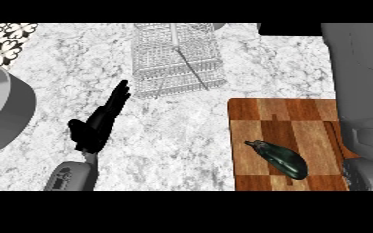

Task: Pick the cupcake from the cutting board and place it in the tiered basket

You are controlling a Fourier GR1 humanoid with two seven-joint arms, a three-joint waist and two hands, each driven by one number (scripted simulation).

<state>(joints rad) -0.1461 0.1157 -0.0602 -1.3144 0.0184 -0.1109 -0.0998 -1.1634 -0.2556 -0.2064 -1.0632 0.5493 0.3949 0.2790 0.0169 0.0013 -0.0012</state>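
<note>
- White-and-grey marble, that's the desk (167, 143), and it fills most of the head view.
- Up top, centre: the wire tiered basket (157, 61) stands on the desk, seen from above, with a thin rod (193, 69) slanting across its mesh.
- Over on the right lies the wooden cutting board (291, 118), checkered in light and dark blocks, well apart from the basket.
- On the board, in its lower half, lies a dark, glossy eggplant (280, 159). It sits at a slant, with the stem end pointing up-left, and nothing is touching it.
- The left hand (94, 128) is out over the bare marble at the left, fingers (116, 98) straight and pressed together, thumb sticking out to the side. It holds nothing.
- Those fingers point up and to the right, with the tips near the basket's lower-left corner but apart from it.
- Its grey forearm (69, 177) comes in from the lower edge.
- Right side: a big grey forearm (353, 79) runs down the right edge beside the board.
- In the lower-right corner, just off the board's edge, there's a dark shape that looks like the right hand (357, 174). It's cut off by the frame, so I can't tell how it's set.
- At the left edge is a grey rounded vessel (11, 108), with a black-and-white patterned patch (15, 39) above it.
</note>
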